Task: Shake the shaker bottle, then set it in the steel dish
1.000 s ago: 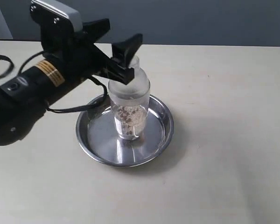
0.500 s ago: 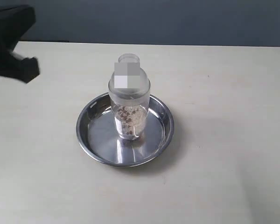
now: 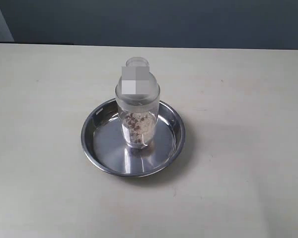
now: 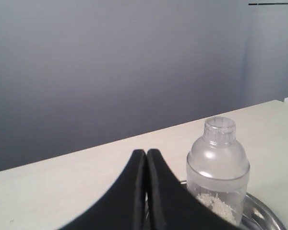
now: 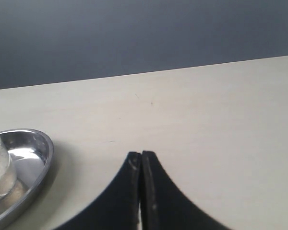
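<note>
Clear plastic shaker bottle (image 3: 137, 106) upright in round steel dish (image 3: 92, 148), near left claw (image 4: 147, 154); this and right claw (image 5: 141, 155) pressed together. Stray swing could topple bottle.

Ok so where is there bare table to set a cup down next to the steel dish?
The widest bare patch is the table right of the steel dish, out to the view's edge. Bare strips also lie left of it, in front, and behind toward the far edge. It is crowded only inside the dish, where the shaker bottle stands.

Clear shaker bottle (image 3: 137, 106) upright inside shiny steel dish (image 3: 165, 153)
</note>
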